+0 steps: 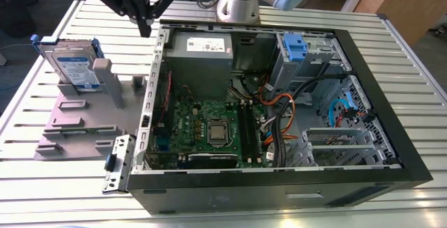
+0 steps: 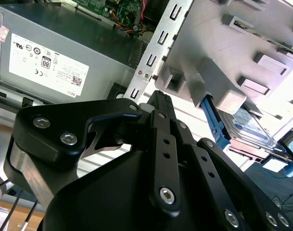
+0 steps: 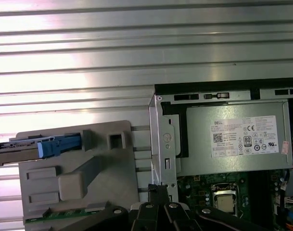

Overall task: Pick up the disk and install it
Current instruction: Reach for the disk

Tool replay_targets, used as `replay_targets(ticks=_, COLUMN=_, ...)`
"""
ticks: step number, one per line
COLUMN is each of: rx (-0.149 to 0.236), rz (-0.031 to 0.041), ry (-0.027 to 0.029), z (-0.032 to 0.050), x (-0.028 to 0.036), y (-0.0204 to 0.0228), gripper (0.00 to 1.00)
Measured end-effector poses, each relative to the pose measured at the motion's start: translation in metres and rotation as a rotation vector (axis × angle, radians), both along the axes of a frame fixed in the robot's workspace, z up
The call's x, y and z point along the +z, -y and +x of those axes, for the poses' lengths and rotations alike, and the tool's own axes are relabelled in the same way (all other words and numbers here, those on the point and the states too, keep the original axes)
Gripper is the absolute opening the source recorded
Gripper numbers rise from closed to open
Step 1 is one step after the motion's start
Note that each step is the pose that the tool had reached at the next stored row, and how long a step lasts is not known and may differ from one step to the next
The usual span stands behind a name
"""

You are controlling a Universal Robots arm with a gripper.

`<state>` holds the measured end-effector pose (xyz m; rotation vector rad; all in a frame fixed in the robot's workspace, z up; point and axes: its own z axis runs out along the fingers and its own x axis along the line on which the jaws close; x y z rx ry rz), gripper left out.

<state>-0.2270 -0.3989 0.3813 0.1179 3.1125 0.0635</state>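
The disk [image 1: 73,67] is a silver drive with a blue-and-white label and blue rails. It stands on edge in a slot at the far end of a grey holder [image 1: 77,126], at the exterior view's left. In the second wrist view the disk [image 2: 252,126] shows beyond the holder [image 2: 218,48]. In the first wrist view the disk [image 3: 21,146] is edge-on. My gripper [image 1: 144,28] hangs shut and holds nothing, above the table between the holder and the far corner of the computer case [image 1: 391,134]. It is to the exterior view's right of the disk. Its fingertips [image 2: 158,97] [image 3: 159,190] are pressed together.
The open case lies on the slatted metal table [image 1: 56,186]. Inside it are a grey power supply box [image 1: 202,47] [image 3: 237,139], a green motherboard [image 1: 209,128], cables and a drive bay with a blue latch [image 1: 293,47]. A loose metal bracket [image 1: 117,162] lies by the case's near corner.
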Motion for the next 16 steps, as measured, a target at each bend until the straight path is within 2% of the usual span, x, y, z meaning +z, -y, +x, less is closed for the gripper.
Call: replay_targets(ticks=16, rx=0.000, rz=-0.0002, ry=0.0001, z=-0.0050, x=-0.0004, y=0.0000, gripper=0.11)
